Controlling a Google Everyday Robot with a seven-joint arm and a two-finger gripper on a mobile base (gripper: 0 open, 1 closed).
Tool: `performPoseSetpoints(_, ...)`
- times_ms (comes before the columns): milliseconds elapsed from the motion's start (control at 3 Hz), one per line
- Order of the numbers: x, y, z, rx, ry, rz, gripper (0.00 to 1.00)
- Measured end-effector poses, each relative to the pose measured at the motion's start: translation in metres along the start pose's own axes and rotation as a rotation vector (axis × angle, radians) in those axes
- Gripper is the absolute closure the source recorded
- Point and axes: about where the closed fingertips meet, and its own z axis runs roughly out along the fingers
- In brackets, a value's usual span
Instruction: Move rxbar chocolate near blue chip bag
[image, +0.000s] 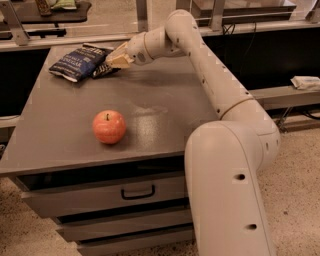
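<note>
The small flat rxbar chocolate (101, 70), in its black wrapper, is lying at the far left of the grey flat-topped table (165, 115). It is right against the near right edge of the blue chip bag (77, 62); I cannot make out whether the two are touching or just beside each other. Only a dark sliver of the bar is showing, and its lettering is too faint to read from here. The bag is a dark navy, crinkled packet with white lettering, much larger than the bar, and it is lying flat and angled toward the back right.

The robot's white jointed arm (210, 75) is reaching across from the right, and its tan two-finger gripper (116, 61) is sitting low over the right end of the bar, pointing down and left at it. I cannot tell whether the gripper is clamping the bar or merely resting above it.

A round red apple (109, 127) is standing well apart from all this, toward the table's front edge. Below the top, a grey drawer (137, 192) with a dark handle is facing me.
</note>
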Motion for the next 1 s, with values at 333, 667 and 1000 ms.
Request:
performPoseSetpoints(333, -0.004, 0.001, 0.0, -0.002, -0.006, 0.0, 0.15)
performPoseSetpoints(667, -0.008, -0.001, -0.01, 0.009, -0.011, -0.006, 0.0)
performPoseSetpoints(1000, -0.008, -0.001, -0.01, 0.009, -0.011, -0.006, 0.0)
